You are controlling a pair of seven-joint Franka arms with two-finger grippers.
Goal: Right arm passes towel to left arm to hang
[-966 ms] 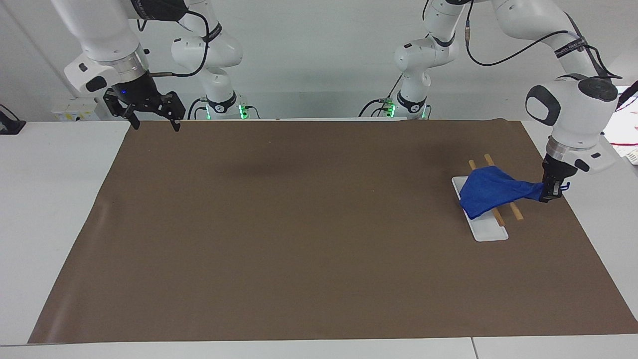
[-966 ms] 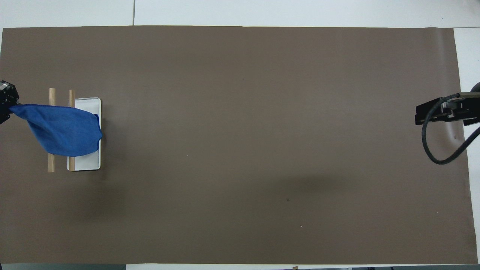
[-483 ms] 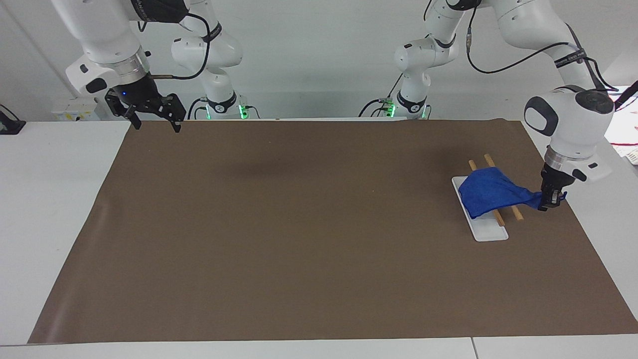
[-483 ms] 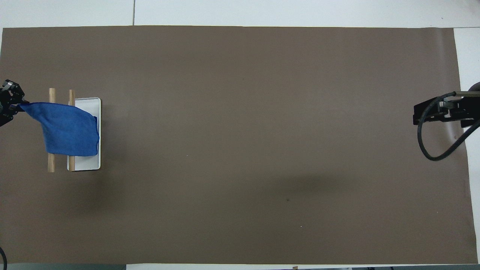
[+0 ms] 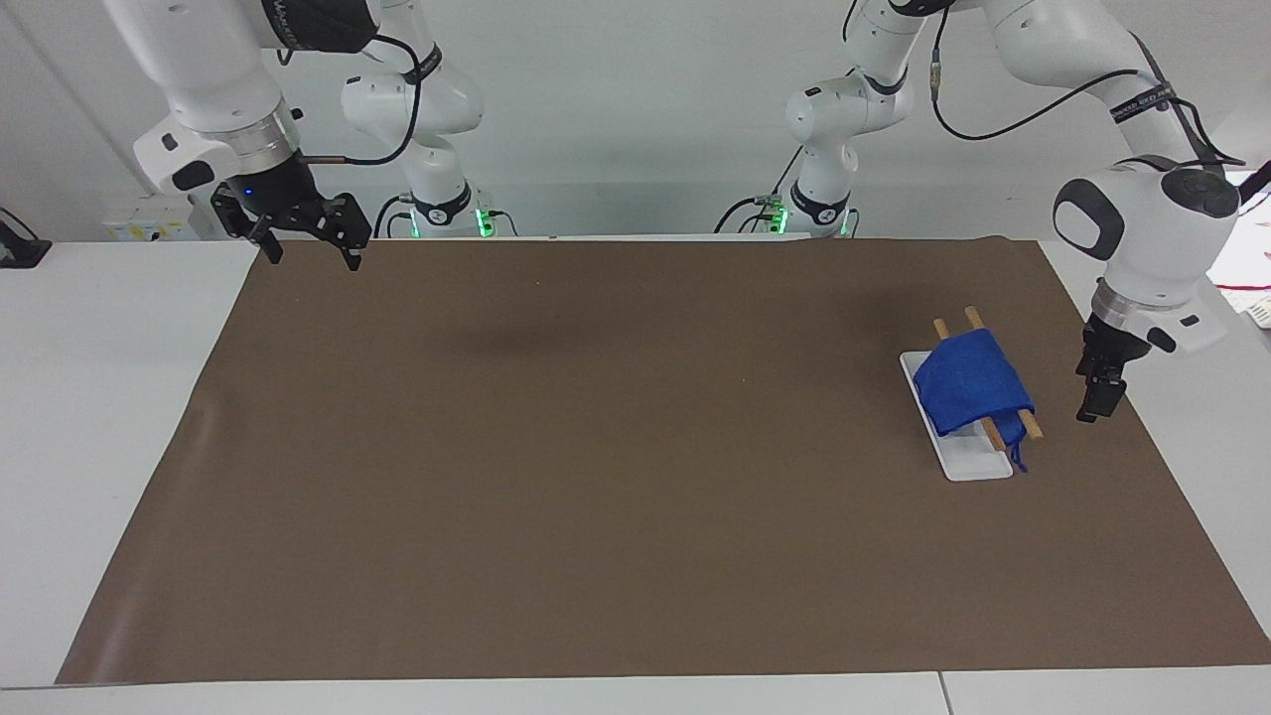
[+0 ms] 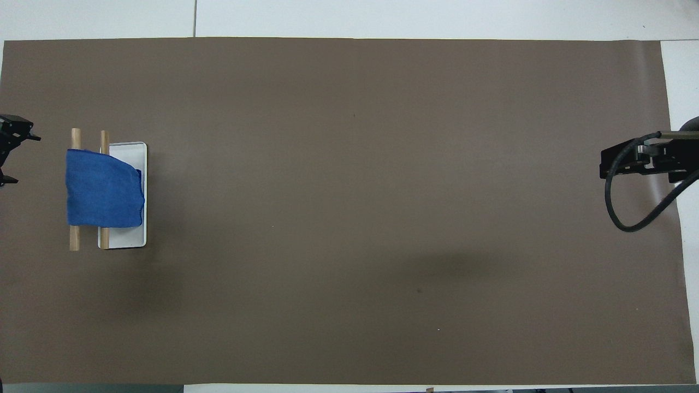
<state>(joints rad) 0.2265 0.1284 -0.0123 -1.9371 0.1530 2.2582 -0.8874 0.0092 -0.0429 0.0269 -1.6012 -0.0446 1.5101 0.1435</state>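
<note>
Illumination is bright, even and diffuse from above; the brown mat shows no glare; soft, blurred shadows lie on it, one darker patch near the right arm's end, one beside the white tray; both views are sharp throughout; straight edges show no visible distortion

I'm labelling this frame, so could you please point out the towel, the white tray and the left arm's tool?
towel (image 5: 968, 382): facing view, middle of the draped cloth.
white tray (image 5: 975, 466): facing view, bare end.
left tool (image 5: 1091, 399): facing view, between its fingertips.
</note>
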